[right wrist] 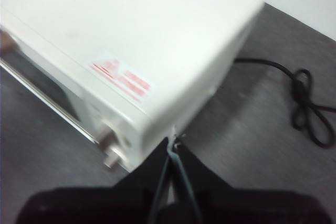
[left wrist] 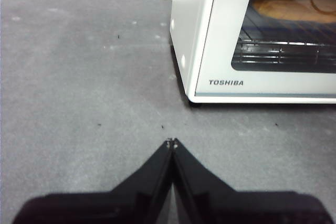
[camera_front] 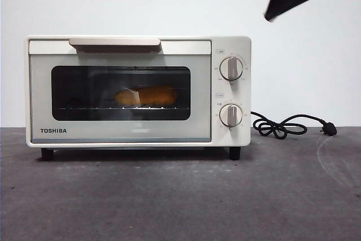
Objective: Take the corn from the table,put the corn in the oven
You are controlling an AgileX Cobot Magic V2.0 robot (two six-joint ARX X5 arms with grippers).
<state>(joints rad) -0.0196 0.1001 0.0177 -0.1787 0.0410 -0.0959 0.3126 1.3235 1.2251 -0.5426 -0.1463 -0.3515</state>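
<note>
**Corn inside the closed oven**

Corn (camera_front: 145,96) lies on the rack behind the dark glass of the oven (camera_front: 135,134), door shut, dimmed by reflections. Right hand (right wrist: 174,142), pressed together and empty, hangs above the oven's knob-side corner, well apart from the corn. Left hand (left wrist: 171,142), also pressed together, hovers over the surface (camera_front: 180,196) before the oven's other end.

Oven (camera_front: 138,91): cream-white body, dark glass window, beige bar handle (camera_front: 114,42), grey "TOSHIBA" lettering on door. Knobs (camera_front: 231,68) cream w/ beige centre bar. Red-print label (right wrist: 122,80) on oven top, just ahead of right hand (right wrist: 174,141). Corn (camera_front: 148,96): yellow-orange, seen thru glass. Tabletop (camera_front: 180,196): dark grey, matte, mottled. Cord (camera_front: 287,125) black. Both hands black; left hand (left wrist: 171,141) over grey tabletop.
</note>
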